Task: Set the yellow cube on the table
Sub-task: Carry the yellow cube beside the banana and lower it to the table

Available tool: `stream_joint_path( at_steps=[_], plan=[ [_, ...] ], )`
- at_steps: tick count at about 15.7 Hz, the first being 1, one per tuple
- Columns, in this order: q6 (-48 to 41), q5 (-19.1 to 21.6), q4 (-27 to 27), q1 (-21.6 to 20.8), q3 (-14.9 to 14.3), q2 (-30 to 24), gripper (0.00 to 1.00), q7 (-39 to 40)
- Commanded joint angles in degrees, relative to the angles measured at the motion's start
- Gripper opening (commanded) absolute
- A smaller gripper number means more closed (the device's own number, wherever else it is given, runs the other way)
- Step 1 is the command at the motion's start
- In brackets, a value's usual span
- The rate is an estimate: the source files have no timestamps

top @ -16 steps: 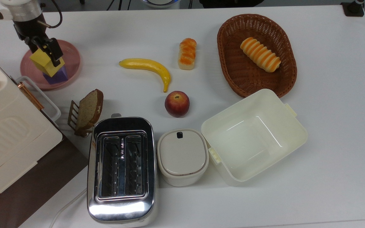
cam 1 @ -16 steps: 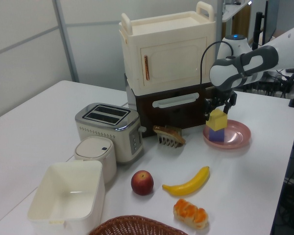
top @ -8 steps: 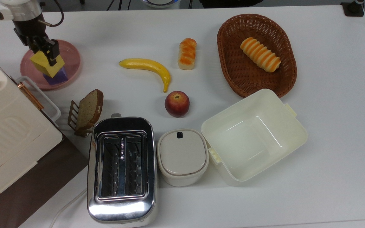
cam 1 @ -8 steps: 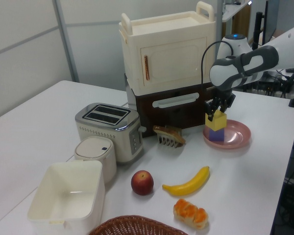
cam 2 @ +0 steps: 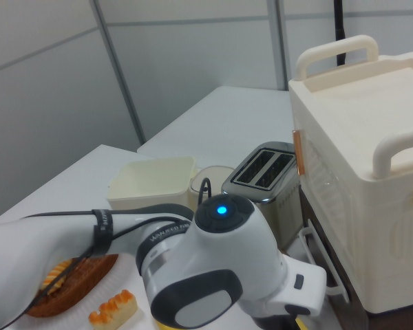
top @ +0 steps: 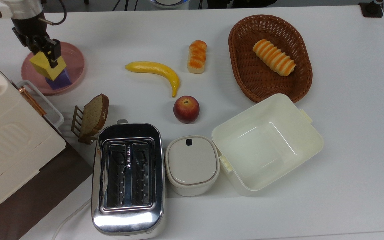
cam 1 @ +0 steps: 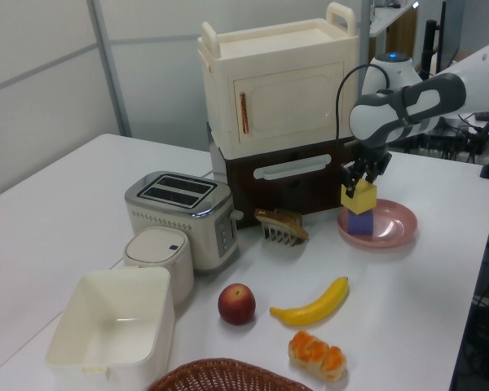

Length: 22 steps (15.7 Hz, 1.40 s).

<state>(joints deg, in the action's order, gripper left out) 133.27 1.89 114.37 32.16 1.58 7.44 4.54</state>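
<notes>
Yellow cube sits in the gripper, fingers clamped on its sides, directly over the purple cube on the pink plate. We can't tell whether the two cubes touch. In the left view we see the cube beside the cream cabinet, not on the table.

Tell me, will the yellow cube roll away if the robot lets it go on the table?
Probably not: the yellow cube has flat faces and sharp edges, so it should sit still. It looks stiff, keeping its shape in the end effector.
</notes>
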Motion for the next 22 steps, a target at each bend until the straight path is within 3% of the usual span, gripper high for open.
stream_joint_path(
  at_steps=[1, 5, 9, 14, 22],
  plan=[
    [-3.8, 0.31, 1.47, -0.96, 0.44, -4.88, 0.21, 0.56],
    [-5.92, 3.38, 1.03, -6.84, 0.62, -6.56, 0.22, -3.63],
    [-7.32, 3.3, 0.59, -13.78, 1.58, -6.65, 0.22, -11.55],
    [-7.32, 1.9, 0.5, -20.55, 1.85, -5.07, 0.23, -15.78],
    [-6.97, -3.64, -1.43, -23.29, 1.76, -0.58, 0.25, -19.74]
  ],
)
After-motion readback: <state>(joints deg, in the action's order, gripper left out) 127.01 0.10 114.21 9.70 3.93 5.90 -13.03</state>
